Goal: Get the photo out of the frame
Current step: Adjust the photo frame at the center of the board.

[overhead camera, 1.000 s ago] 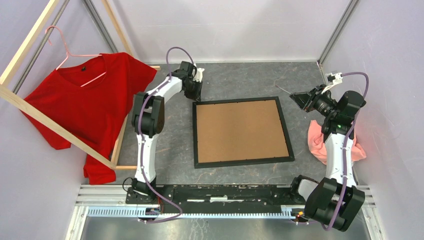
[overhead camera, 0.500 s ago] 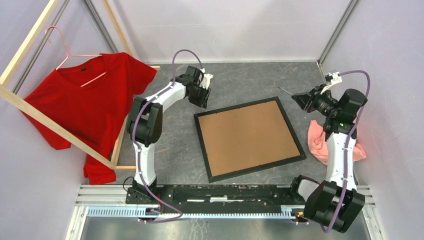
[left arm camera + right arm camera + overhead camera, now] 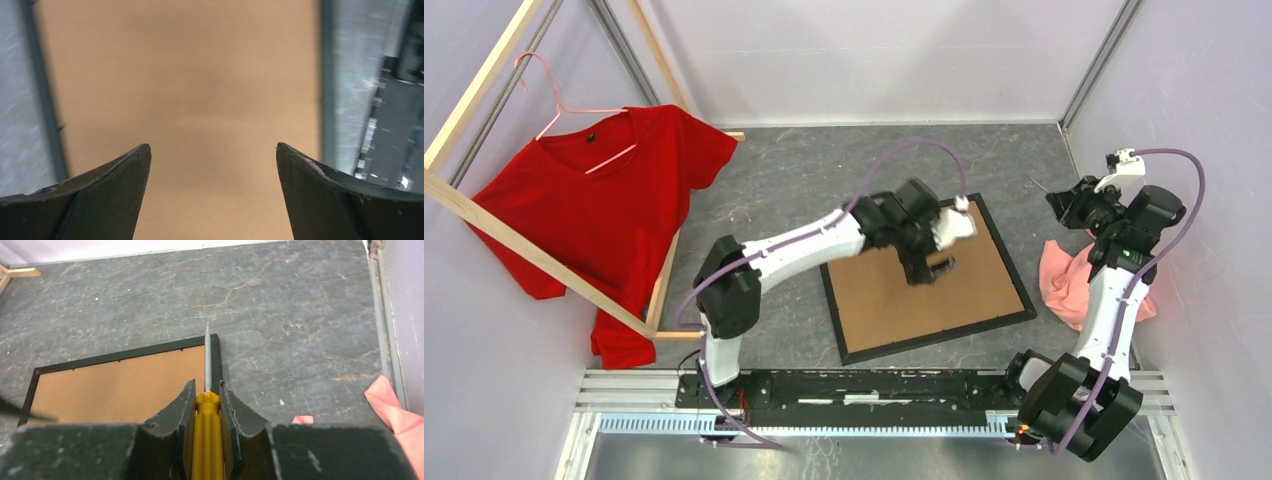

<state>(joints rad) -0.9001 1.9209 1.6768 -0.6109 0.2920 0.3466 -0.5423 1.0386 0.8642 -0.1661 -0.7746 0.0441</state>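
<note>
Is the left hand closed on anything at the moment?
No, the left hand is spread wide open, with only the brown backing board showing in the gap.

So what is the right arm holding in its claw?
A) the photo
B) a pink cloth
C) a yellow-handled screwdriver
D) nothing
C: the right gripper is shut on a screwdriver with a yellow handle, its tip pointing toward the frame.

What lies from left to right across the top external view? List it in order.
red shirt → frame → pink cloth. The left gripper hangs over the frame, so it has no place of its own in the order.
</note>
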